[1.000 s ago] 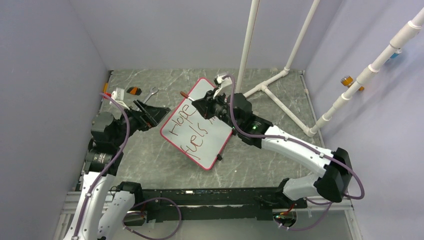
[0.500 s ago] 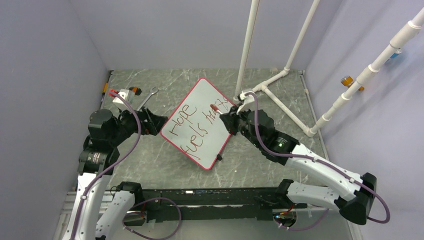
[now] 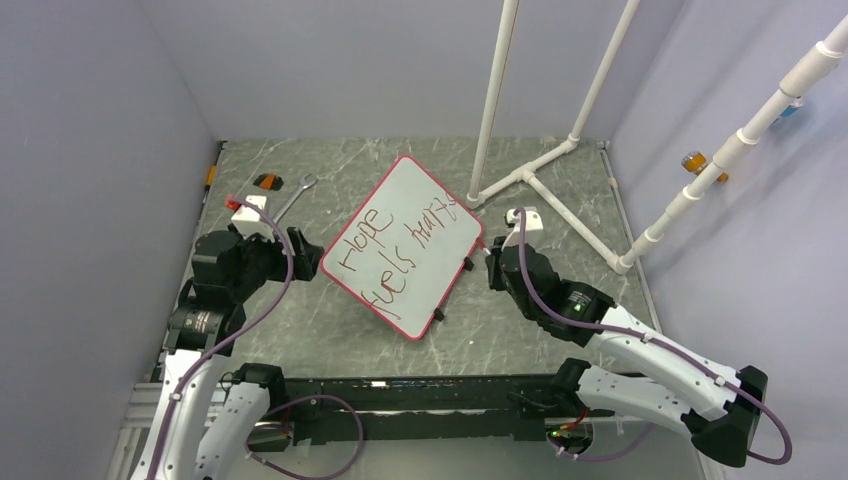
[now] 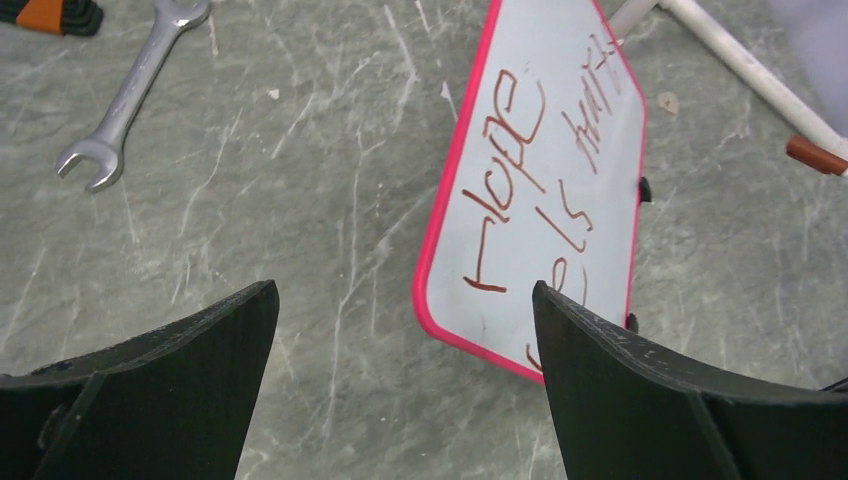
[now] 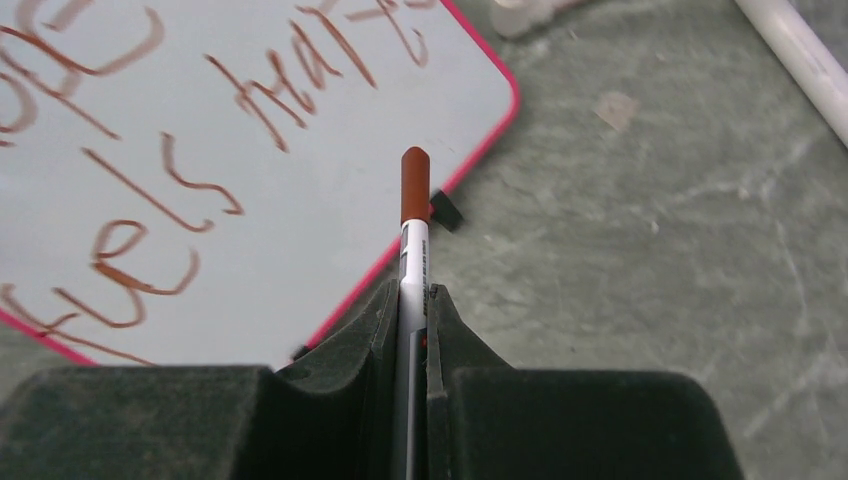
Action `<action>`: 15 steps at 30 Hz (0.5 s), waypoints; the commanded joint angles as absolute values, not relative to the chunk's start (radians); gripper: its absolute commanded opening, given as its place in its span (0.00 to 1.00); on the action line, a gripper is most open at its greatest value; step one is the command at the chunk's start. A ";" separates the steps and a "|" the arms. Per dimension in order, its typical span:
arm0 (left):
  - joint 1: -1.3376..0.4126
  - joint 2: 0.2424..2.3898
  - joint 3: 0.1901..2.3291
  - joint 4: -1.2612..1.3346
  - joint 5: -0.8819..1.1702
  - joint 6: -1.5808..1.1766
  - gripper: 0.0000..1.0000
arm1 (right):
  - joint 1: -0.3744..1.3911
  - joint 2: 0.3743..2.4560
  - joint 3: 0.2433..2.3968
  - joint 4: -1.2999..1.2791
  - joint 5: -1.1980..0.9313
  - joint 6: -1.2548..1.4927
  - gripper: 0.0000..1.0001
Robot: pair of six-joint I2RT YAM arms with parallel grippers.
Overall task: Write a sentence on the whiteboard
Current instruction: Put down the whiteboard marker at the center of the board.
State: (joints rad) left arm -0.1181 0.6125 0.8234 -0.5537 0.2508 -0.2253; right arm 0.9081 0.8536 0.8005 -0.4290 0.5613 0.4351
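sentence [image 3: 395, 250] — last word illegible | marker [image 5: 412, 240] — barrel hidden in right pincer [image 5: 412, 293]

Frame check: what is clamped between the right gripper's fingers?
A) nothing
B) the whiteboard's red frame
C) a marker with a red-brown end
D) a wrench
C: the right wrist view shows the right gripper shut on the marker, its red-brown end pointing towards the whiteboard; the wrench lies apart, untouched, in the left wrist view.
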 commanded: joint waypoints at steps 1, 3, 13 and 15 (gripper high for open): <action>-0.118 0.597 0.806 -0.530 0.176 -0.201 0.99 | 0.900 0.852 0.768 -0.546 0.682 0.558 0.00; -0.118 0.585 0.798 -0.531 0.145 -0.201 0.99 | 0.880 0.858 0.753 -0.568 0.684 0.593 0.00; -0.118 0.576 0.793 -0.528 0.108 -0.202 0.99 | 0.598 0.901 0.666 -0.461 0.410 0.581 0.00; -0.118 0.579 0.793 -0.529 0.098 -0.204 0.99 | 0.552 0.920 0.645 -0.429 0.348 0.585 0.00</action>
